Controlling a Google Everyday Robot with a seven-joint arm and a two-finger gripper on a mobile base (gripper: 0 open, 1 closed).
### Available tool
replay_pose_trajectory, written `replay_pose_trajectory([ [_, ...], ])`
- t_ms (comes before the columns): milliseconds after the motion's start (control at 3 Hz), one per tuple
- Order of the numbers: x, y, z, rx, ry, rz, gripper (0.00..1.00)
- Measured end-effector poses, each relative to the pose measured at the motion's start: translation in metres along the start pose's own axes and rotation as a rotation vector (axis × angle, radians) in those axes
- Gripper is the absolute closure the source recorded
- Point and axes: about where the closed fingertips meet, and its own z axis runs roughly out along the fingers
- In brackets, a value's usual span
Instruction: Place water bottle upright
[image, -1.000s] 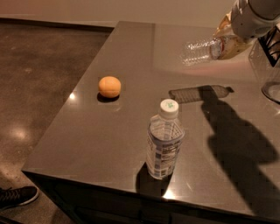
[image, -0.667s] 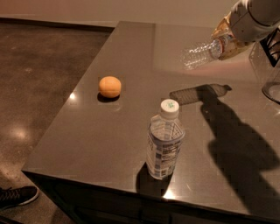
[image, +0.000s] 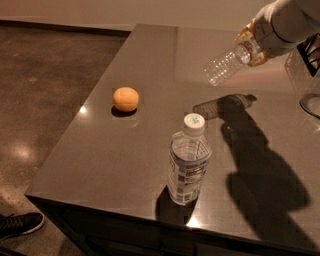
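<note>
The water bottle (image: 227, 64), slim, clear and ribbed, hangs in the air above the far right part of the table. It is tilted, with its base pointing down and left and its neck up and right. My gripper (image: 252, 46) is at the top right and is shut on the bottle near its neck, where a red label band shows. The cap is hidden behind the gripper. The bottle's shadow (image: 220, 106) lies on the table below it.
A wider bottle with a white-blue label and green-marked cap (image: 188, 167) stands upright near the front edge of the grey table (image: 100, 165). An orange ball (image: 125, 98) lies at the left. A clear container (image: 304, 75) stands at the right edge. A shoe (image: 20, 223) is on the floor.
The held bottle has tipped, its base swinging lower toward the table. The gripper has turned. The standing bottle and the orange ball have not moved.
</note>
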Motion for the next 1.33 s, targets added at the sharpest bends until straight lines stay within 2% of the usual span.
replay_pose_trajectory([
  [333,-0.005,-0.006,0.002,0.042,0.051,-0.112,1.00],
  [667,-0.005,-0.007,0.003,0.048,0.055,-0.119,1.00],
  [1000,-0.001,-0.005,0.004,0.055,0.045,-0.088,1.00],
  [1333,0.010,-0.006,0.004,0.104,0.041,-0.092,1.00],
])
